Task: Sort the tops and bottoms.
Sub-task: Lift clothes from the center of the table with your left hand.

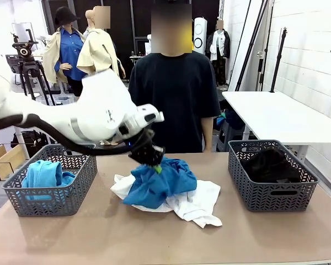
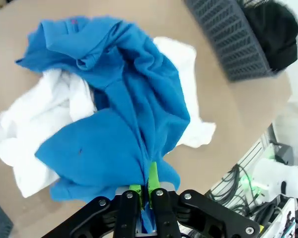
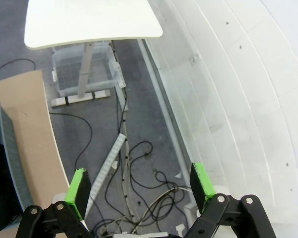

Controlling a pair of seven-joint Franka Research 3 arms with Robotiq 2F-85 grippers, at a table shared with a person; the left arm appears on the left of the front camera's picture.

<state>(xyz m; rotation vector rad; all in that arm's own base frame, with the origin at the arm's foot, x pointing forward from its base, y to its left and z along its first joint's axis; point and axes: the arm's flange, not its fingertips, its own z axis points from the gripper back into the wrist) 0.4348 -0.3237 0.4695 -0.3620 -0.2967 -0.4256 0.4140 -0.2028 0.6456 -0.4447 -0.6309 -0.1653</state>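
1. Centrally, on the brown table (image 1: 99, 237), a bright blue top (image 1: 160, 185) lies bunched over a white top (image 1: 201, 205). The white cloth spreads out from under it on both sides.
2. The left gripper (image 1: 153, 160) comes in over the far edge of this heap. Its green pads are pressed together on a fold of the blue top (in the left wrist view the cloth is pinched between them and drawn into a ridge that runs away from the pads).
3. The left basket (image 1: 49, 190), grey mesh, holds a turquoise top (image 1: 43, 175) crumpled toward its left side.
4. The right basket (image 1: 273, 196), of the same mesh, holds the black garment (image 1: 270, 165), which fills most of it and heaps up to about the rim.
5. The right gripper (image 3: 141, 186) has its fingers spread wide with nothing between them. It looks down past the table's edge at grey floor (image 3: 10, 44) strewn with cables (image 3: 134, 148), with a white wall (image 3: 238, 74) alongside (a corner of the right basket and its black cloth shows at that view's left edge).
6. A person (image 1: 174, 94) in a black T-shirt stands at the far side, directly behind the heap.
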